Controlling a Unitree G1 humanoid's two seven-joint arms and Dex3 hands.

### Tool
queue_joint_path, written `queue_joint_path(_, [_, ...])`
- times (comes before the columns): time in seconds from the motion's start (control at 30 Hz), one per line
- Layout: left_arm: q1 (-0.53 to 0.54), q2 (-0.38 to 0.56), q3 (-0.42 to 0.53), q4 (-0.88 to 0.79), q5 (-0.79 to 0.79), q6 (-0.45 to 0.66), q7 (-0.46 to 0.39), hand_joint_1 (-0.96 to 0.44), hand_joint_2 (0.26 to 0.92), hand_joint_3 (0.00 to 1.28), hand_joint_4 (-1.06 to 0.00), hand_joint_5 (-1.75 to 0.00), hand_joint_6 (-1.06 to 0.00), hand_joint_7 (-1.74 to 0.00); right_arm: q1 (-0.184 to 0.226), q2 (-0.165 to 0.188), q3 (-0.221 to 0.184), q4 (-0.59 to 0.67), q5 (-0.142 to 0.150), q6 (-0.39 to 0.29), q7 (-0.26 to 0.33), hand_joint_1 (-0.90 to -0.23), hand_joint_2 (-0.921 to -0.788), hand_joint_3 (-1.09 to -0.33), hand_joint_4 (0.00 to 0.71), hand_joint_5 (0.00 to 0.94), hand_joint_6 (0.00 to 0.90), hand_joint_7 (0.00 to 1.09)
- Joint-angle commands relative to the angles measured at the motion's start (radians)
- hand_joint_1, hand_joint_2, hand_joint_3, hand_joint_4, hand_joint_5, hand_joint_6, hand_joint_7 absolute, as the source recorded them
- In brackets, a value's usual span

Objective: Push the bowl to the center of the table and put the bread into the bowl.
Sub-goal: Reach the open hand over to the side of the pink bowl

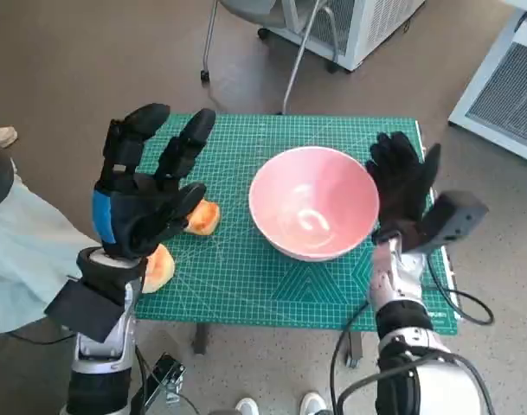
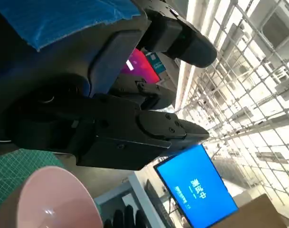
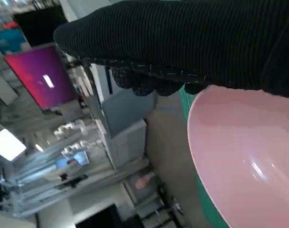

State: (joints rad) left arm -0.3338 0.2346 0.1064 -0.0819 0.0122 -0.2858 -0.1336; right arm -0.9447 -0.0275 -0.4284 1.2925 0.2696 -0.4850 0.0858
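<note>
A pink bowl (image 1: pixel 312 212) stands empty on the green mat (image 1: pixel 246 285), a little right of the middle. My right hand (image 1: pixel 401 186) in its black glove lies flat-fingered against the bowl's right side, holding nothing. In the right wrist view the glove (image 3: pixel 182 42) hangs over the bowl's rim (image 3: pixel 248 156). My left hand (image 1: pixel 146 194) is raised over the mat's left part with its fingers spread and empty. Two pieces of golden bread lie under it, one (image 1: pixel 202 218) by the fingertips and one (image 1: pixel 157 268) near the wrist, both partly hidden. The left wrist view shows the bowl (image 2: pixel 54 199) below my hand (image 2: pixel 135 128).
A person's pale trouser leg (image 1: pixel 21 251) is close on the left. Chair legs (image 1: pixel 289 60) and a white unit (image 1: pixel 358 26) stand beyond the table's far edge, with a white cabinet (image 1: pixel 505 78) at the far right. Shoes (image 1: pixel 246 405) show at the near edge.
</note>
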Motion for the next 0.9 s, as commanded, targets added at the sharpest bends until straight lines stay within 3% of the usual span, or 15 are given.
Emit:
queue_joint_path(0.03, [0.017, 0.009, 0.012, -0.025, 0.014, 0.012, 0.016, -0.06, 0.769, 0.46, -0.20, -0.72, -0.09, -1.03, -0.018, 0.019, 0.006, 0.023, -0.015, 0.043, -0.030, -0.486, -0.921, -0.711, 0.330, 0.002, 0.204, 0.61])
queue_joint_path(0.3, [0.027, 0.006, 0.017, -0.038, 0.023, 0.019, 0.024, -0.06, 0.751, 0.49, -0.18, -0.75, -0.09, -1.03, -0.043, 0.019, 0.029, 0.026, -0.045, 0.072, -0.058, -0.503, -0.921, -0.731, 0.337, 0.004, 0.183, 0.61])
queue_joint_path(0.5, [0.035, 0.025, 0.034, -0.040, 0.015, 0.021, 0.014, -0.06, 0.743, 0.50, -0.18, -0.76, -0.09, -1.03, -0.048, -0.004, 0.034, 0.020, -0.061, 0.066, -0.051, -0.503, -0.921, -0.737, 0.335, 0.003, 0.180, 0.62])
queue_joint_path(0.77, [0.038, 0.122, 0.093, -0.022, 0.005, 0.040, -0.032, -0.06, 0.745, 0.49, -0.17, -0.72, -0.10, -0.99, -0.043, -0.041, 0.058, -0.010, -0.088, -0.018, -0.031, -0.500, -0.921, -0.744, 0.367, 0.015, 0.181, 0.66])
queue_joint_path(0.9, [0.037, 0.220, 0.127, -0.013, 0.001, 0.084, -0.096, -0.06, 0.794, 0.38, -0.20, -0.58, -0.14, -0.90, -0.027, -0.060, 0.097, -0.043, -0.129, -0.111, -0.030, -0.509, -0.921, -0.746, 0.380, 0.020, 0.173, 0.69])
